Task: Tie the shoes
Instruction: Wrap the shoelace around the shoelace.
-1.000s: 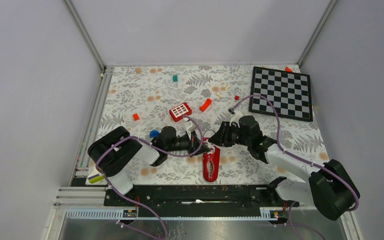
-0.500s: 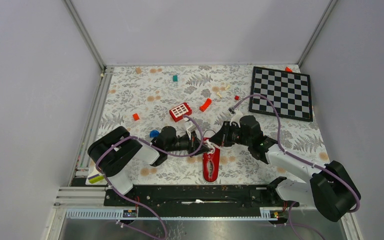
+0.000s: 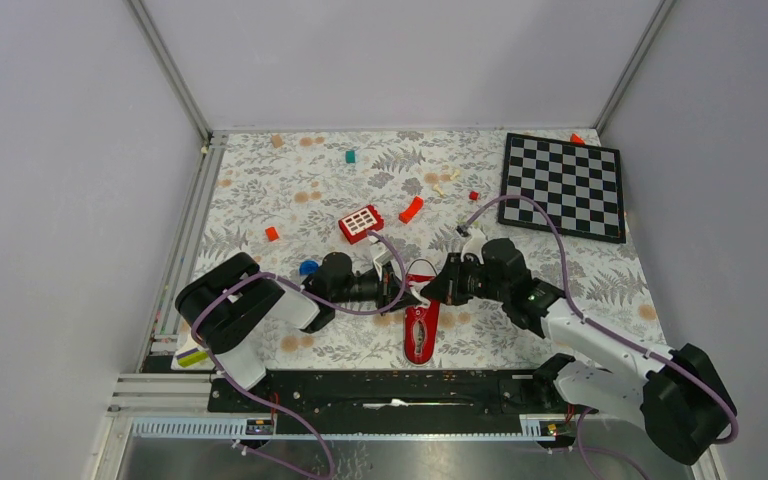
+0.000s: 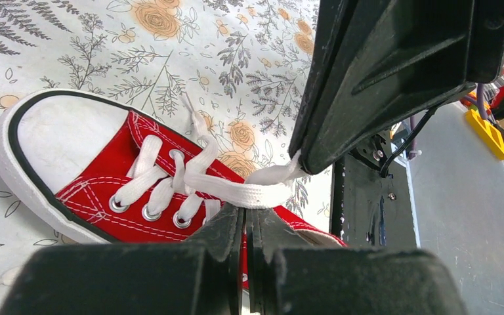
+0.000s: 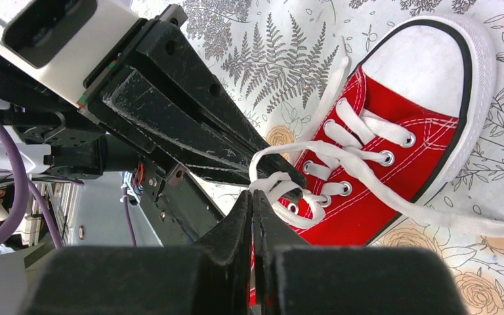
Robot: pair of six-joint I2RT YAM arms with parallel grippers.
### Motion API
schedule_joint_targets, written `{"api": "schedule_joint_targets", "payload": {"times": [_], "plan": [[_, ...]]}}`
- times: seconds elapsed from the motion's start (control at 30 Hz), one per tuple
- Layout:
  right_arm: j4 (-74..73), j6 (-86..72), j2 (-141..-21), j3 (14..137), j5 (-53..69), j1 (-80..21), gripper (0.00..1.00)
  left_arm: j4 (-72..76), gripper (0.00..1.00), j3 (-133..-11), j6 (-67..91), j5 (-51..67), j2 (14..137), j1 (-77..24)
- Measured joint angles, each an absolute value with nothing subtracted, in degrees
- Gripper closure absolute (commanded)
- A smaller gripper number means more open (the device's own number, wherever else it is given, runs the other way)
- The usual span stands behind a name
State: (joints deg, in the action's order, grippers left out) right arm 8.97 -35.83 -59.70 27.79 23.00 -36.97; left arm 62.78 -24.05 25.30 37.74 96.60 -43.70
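A small red sneaker [image 3: 421,335] with a white toe cap lies on the floral table between the two arms, and also fills the left wrist view [image 4: 108,180] and the right wrist view [image 5: 400,190]. Both grippers meet over its laced top. My left gripper [image 3: 407,291] is shut, and a white lace [image 4: 236,189] runs taut across its tip [image 4: 245,215]. My right gripper [image 3: 432,291] is shut too, its tip [image 5: 251,197] pinching a bunch of lace [image 5: 269,185] that wraps round the left fingers [image 5: 190,125]. Another lace strand trails over the shoe's side onto the table [image 5: 479,226].
A chessboard [image 3: 562,185] lies at the back right. A red block with white squares [image 3: 361,221] and a curved red-orange piece [image 3: 411,210] sit just behind the grippers. Small blue [image 3: 308,268], red [image 3: 272,233] and green [image 3: 350,156] pieces are scattered to the left and back.
My right gripper has gone from open to shut on the lace, and its arm has shifted slightly nearer and to the right. The left gripper has stayed shut in place.
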Motion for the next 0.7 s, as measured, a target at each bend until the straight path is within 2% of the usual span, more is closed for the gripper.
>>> {"api": "schedule_joint_targets", "payload": {"times": [0.13, 0.2, 0.27, 0.4, 0.6, 0.7], "plan": [[7.6, -35.8, -58.0, 27.4, 22.1, -37.5, 1.0, 62.8, 1.0, -24.1, 25.3, 38.2, 96.6, -43.9], [7.0, -35.7, -57.4, 27.4, 21.5, -37.6, 0.89, 62.9, 1.0, -24.2, 25.3, 38.4, 96.6, -43.9], [6.2, -35.5, -57.2, 27.4, 20.4, -37.6, 0.72, 62.8, 1.0, -24.3, 25.3, 38.4, 96.6, -43.9], [3.7, -34.3, -56.9, 27.6, 17.0, -37.8, 0.57, 62.5, 1.0, -24.3, 25.3, 38.4, 96.6, -43.9], [0.9, -33.2, -53.3, 27.7, 9.7, -37.8, 0.55, 62.1, 1.0, -24.3, 24.8, 38.4, 96.4, -43.9], [-0.4, -33.2, -51.2, 27.5, 6.1, -37.7, 0.6, 61.7, 1.0, -24.3, 24.7, 38.4, 96.4, -43.9]]}}
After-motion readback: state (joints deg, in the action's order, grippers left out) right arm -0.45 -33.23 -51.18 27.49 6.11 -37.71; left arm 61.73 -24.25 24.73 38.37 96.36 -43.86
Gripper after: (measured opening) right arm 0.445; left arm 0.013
